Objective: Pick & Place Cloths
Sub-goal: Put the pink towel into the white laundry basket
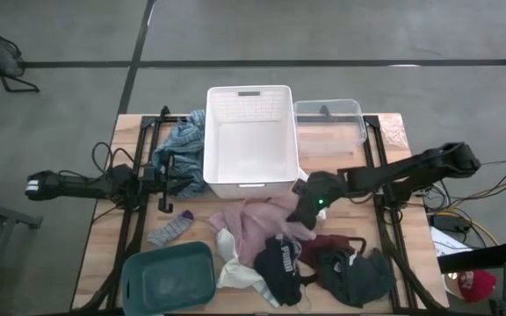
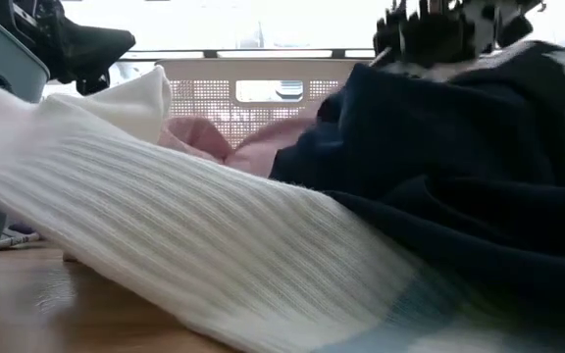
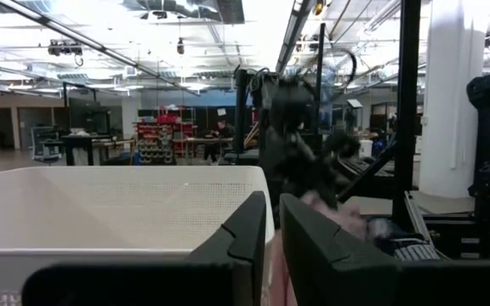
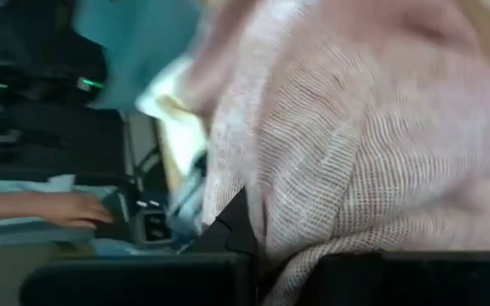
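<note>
L gripper (image 1: 167,175) is idling beside the white basket (image 1: 251,136), fingers slightly open w/ nothing in them. R gripper (image 1: 304,209) is reaching down, arm stretched across the table, pinching the pink garment (image 1: 255,221) atop the cloth pile in front of the basket. It'll need a straight lift so neighbours aren't dragging, then over the rim.

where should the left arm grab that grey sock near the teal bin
Take the grey sock mid-length, coming straight down with the fingers set across its narrow width. It lies flat and alone on the table, clear of the teal bin and the pile, so nothing blocks a top approach. The left gripper is nearest.
</note>
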You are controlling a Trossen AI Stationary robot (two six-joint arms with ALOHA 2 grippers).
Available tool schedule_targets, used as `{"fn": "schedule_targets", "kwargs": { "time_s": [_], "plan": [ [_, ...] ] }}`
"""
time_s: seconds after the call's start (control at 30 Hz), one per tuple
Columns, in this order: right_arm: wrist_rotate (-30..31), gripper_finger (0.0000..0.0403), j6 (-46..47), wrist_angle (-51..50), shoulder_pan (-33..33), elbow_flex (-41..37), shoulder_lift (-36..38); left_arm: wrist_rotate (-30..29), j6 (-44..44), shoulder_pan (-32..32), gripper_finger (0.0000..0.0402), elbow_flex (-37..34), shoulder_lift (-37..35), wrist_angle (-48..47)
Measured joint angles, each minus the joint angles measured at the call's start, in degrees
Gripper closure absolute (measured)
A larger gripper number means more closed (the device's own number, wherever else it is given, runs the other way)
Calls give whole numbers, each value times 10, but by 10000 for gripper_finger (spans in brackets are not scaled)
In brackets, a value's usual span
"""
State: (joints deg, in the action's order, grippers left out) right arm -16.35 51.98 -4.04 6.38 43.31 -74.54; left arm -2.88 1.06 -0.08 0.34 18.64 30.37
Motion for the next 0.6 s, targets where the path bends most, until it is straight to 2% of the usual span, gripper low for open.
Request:
{"fn": "schedule_targets", "kwargs": {
  "time_s": [0.3, 0.6],
  "plan": [
    [-18, 385, -28, -2, -32, 81, 65, 0, 0, 0, 357, 0, 2, -2],
    [-47, 385, -83, -5, -35, 259, 39, 0, 0, 0, 358, 0, 3, -2]
  ]
}}
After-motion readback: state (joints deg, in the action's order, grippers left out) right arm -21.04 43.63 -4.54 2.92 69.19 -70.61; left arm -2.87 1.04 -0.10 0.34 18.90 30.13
